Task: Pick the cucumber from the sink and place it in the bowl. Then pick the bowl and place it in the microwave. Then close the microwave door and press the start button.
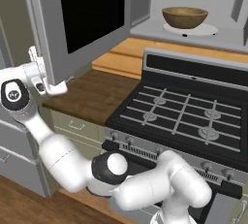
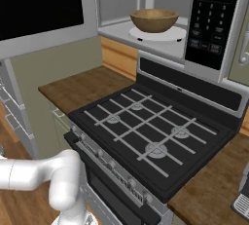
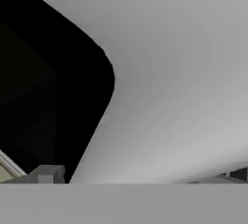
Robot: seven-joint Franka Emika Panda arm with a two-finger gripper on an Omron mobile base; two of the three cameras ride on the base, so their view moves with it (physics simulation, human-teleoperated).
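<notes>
My arm [image 1: 72, 165] fills the lower left of the left base view, its gripper [image 1: 46, 80] against the door [image 1: 72, 29] frame's lower corner; I cannot tell its jaws' spread. The bowl [image 2: 154, 20] sits inside the microwave [image 2: 214, 24], upper centre. The door looks stiff and light; I'd push its bare grey frame.

Base views flank stove [image 1: 179, 116]; hand view close against microwave door [image 3: 169, 72].

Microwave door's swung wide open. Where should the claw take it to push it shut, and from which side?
Best on the grey frame of the microwave door near its free lower edge, farthest from the hinge, where the claw sits now. Come from the outer face, on the side away from the bowl, and push flat against the frame; the glossy window offers nothing to pinch.
</notes>
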